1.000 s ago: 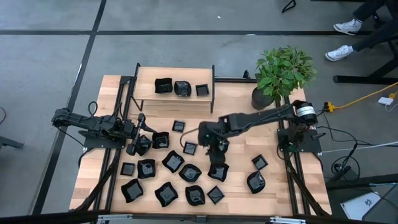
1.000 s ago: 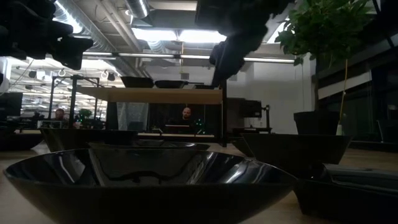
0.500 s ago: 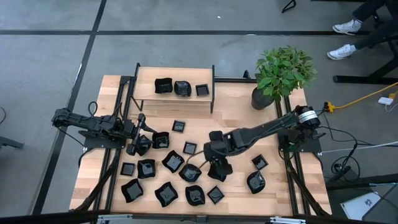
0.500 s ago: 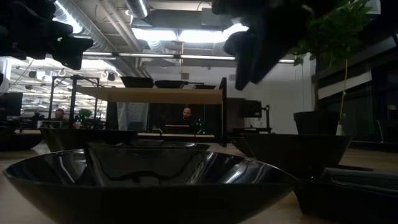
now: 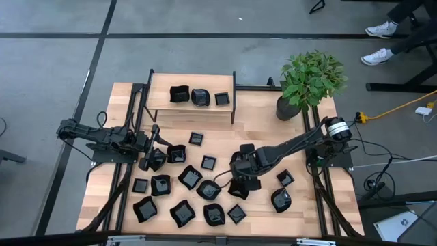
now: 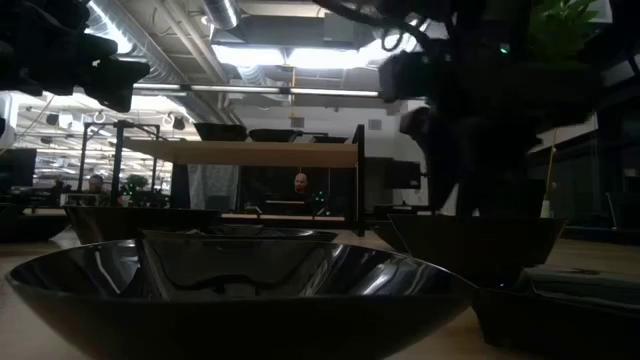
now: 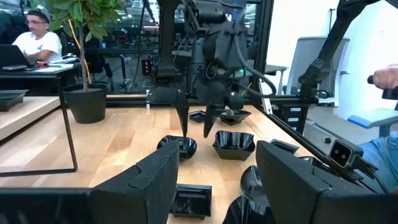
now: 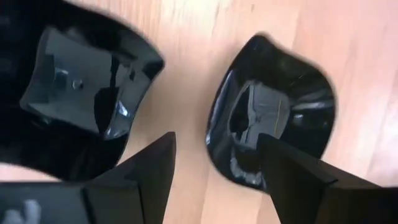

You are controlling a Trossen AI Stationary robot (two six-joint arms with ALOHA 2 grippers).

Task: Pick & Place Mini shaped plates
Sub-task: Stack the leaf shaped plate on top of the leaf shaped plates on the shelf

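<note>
Hovering right claw [image 5: 244,167] open over plates, three plates [image 5: 199,96] on shelf [image 5: 158,104]

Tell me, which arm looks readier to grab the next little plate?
The right. Its gripper hangs low with jaws open, straddling the rim of a plate mid-table. The left gripper waits at the left side, jaws open, high above the plates.

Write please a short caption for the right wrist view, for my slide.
Open right claw poised over the rim of a glossy black mini plate, another plate beside it.
</note>
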